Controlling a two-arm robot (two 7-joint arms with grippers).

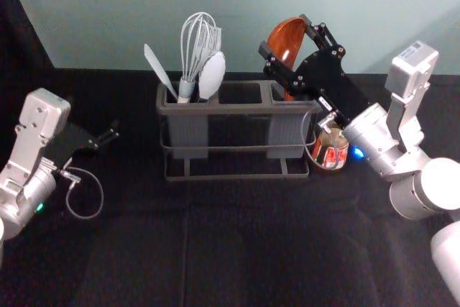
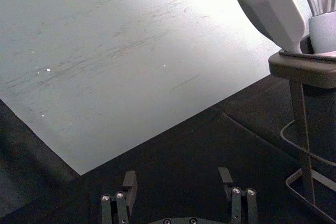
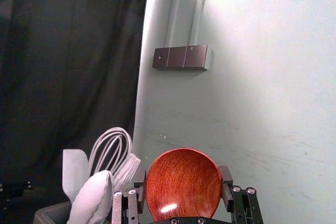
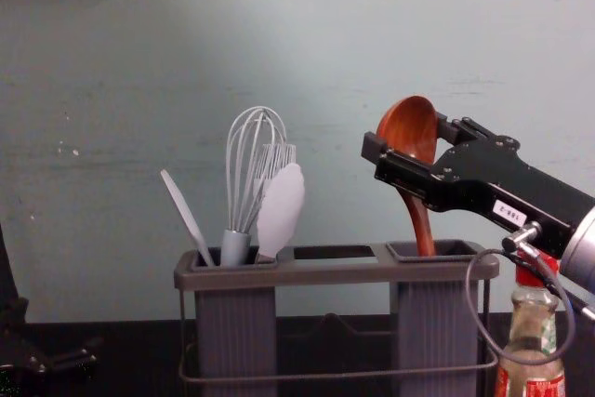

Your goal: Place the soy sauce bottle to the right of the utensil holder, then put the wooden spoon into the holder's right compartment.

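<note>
Step in hand: insertion of the wooden spoon [image 4: 409,127] into the right compartment [image 4: 435,327] of the utensil holder [image 1: 237,108]. The bottle placement is judged complete: the soy sauce bottle [image 1: 330,157] stands upright on the surface [image 1: 251,235], just to the right of the holder. My right gripper [image 1: 285,34] is above the holder's right end, reaching in from the right. Its fingers are set well apart, one on each side of the spoon's bowl, and are opening to release it. The spoon is nearly upright, bowl up, with its handle passing into the compartment opening; I cannot tell how deep it reaches. Next move: open the fingers further and let the spoon drop into the compartment, then withdraw without dragging the bowl or knocking the bottle. My left gripper [image 2: 177,173] is parked left of the holder, fingers spread, holding nothing.
</note>
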